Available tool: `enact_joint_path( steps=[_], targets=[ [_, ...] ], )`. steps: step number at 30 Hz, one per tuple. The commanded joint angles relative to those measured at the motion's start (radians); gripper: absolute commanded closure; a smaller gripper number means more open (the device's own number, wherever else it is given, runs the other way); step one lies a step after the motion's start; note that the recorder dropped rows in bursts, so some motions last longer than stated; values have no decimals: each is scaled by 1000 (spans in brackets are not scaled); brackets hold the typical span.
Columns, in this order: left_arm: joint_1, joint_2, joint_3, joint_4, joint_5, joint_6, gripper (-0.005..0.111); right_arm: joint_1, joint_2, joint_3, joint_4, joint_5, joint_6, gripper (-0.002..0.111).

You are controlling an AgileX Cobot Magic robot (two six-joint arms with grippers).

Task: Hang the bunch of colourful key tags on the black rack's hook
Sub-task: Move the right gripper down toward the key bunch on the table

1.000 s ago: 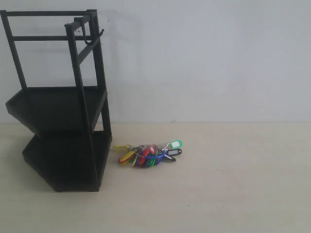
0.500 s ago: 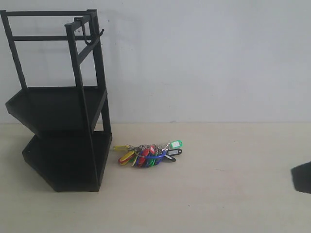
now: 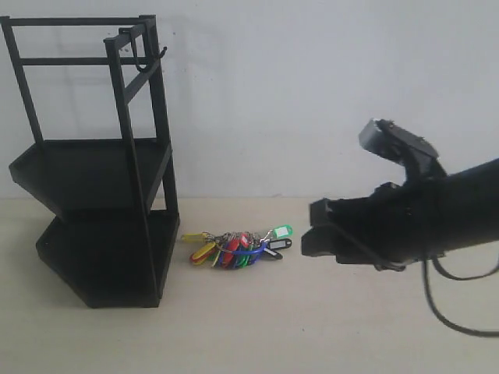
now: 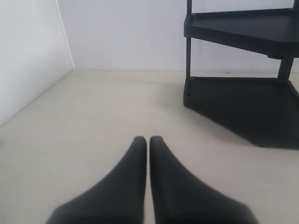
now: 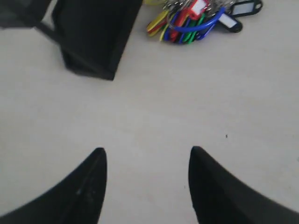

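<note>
The colourful key tag bunch [image 3: 238,246] lies on the table just right of the black rack [image 3: 97,183]; it also shows in the right wrist view [image 5: 196,18], with its blue loop visible. The hook [image 3: 140,56] hangs from the rack's top bars, with nothing on it. My right gripper [image 3: 313,227] hovers open a short way right of the bunch, nothing between its fingers [image 5: 148,151]. My left gripper [image 4: 147,139] is shut and empty over bare table, facing the rack's lower shelves [image 4: 243,107]; it is not in the exterior view.
A white wall stands behind the table. A second white wall [image 4: 28,56] meets it at a corner in the left wrist view. The right arm's cable [image 3: 440,304] loops down near the table at the far right.
The right arm has swept in from the right edge towards the key tag bunch. The bunch and rack have not moved.
</note>
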Motion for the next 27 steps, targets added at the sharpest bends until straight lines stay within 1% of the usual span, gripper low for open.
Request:
enact_joint_path(
  steps=[1,8,11,14,20,24,27],
  targets=[
    [-1,4,-2,0,-2,-6,102,18,221,-149,50,-52,152,57],
    [-1,4,-2,0,-2,-6,102,18,508,-381,191,52,188,57],
    [-1,4,-2,0,-2,-6,102,18,597,-467,281,95,188,57],
    [-1,4,-2,0,-2,-6,102,18,664,-532,344,101,188,57],
    [-1,4,-2,0,-2,-6,102,18,719,-557,462,45,191,57],
    [-1,4,-2,0,-2,-6,102,18,722,-557,470,-15,191,57],
    [-1,4,-2,0,-4,-6,102,18,737,-557,497,-29,243,57]
  ],
)
